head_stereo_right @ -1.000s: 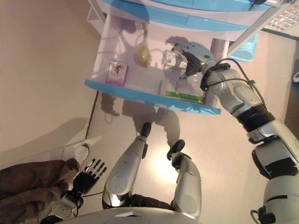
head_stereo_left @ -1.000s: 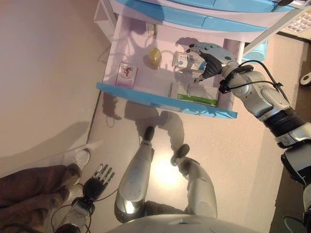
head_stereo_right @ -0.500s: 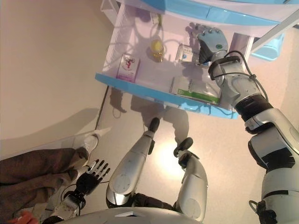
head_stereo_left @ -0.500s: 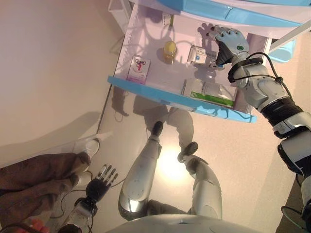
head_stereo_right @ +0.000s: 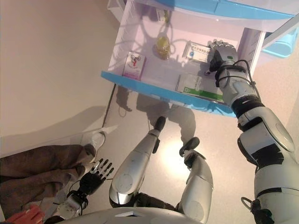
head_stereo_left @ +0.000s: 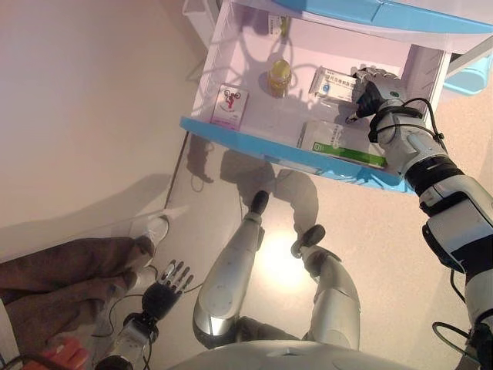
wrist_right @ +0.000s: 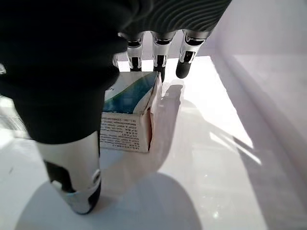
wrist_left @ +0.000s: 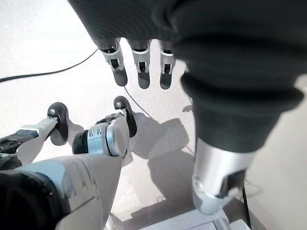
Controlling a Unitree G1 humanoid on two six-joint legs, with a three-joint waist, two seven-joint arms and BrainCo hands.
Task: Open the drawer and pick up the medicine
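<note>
Right hand (head_stereo_right: pixel 218 52) reaches into the open drawer (head_stereo_left: pixel 262 146) near its right wall, fingers (wrist_right: pixel 184 64) straight and spread loosely, thumb apart from them. It holds nothing; in the right wrist view the fingertips hover just over the end of a white and blue medicine box (wrist_right: pixel 128 112), and whether they touch it cannot be told.

Nearest the robot, low on its left side, the left hand (head_stereo_left: pixel 164 287) hangs over the pale floor (head_stereo_left: pixel 85 116) with its fingers fanned out and relaxed, empty. Just beside it a person's legs in brown trousers (head_stereo_left: pixel 69 270) and a white shoe (head_stereo_left: pixel 156 230) show at the view's edge.

Farther out, the drawer's blue front edge comes first. Directly behind it, on the right, lies a flat green and white box (head_stereo_left: pixel 339 142), just below the reaching hand. On the left of the drawer a small white box with a red and pink mark (head_stereo_left: pixel 229 106) lies well apart from the others. Behind these, toward the drawer's back, a small yellow bottle (head_stereo_left: pixel 278 79) stands near the middle, and the medicine box (head_stereo_left: pixel 333 83) lies to its right, just beside the right hand. A closed blue drawer front (head_stereo_left: pixel 385 11) sits above, overhanging the back.
</note>
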